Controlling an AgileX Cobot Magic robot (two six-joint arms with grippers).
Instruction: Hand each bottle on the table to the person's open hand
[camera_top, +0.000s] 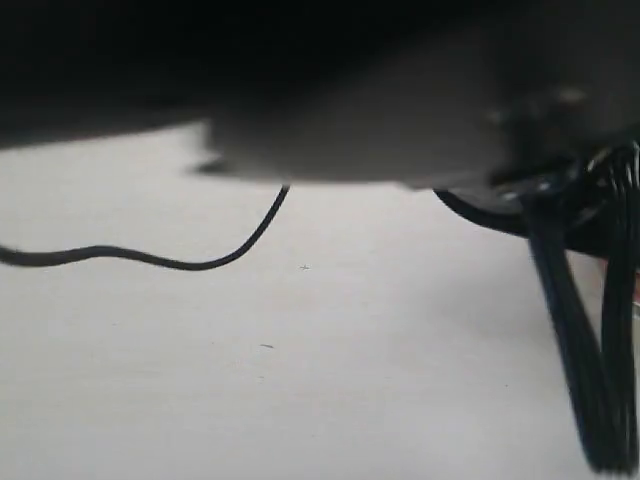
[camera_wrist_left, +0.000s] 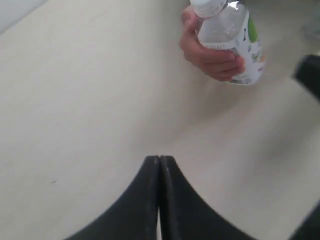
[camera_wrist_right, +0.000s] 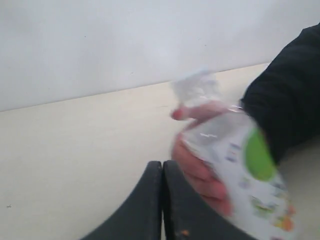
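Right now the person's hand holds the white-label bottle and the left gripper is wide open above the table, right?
No: the left gripper is shut, jaws pressed together, above the table, as the left wrist view shows. The person's hand does hold the white-label bottle.

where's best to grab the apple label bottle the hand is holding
Probably the bare clear shoulder of the bottle, coming from the side opposite the hand. The hand wraps the labelled middle, and the bottle is tilted, so match that lean.
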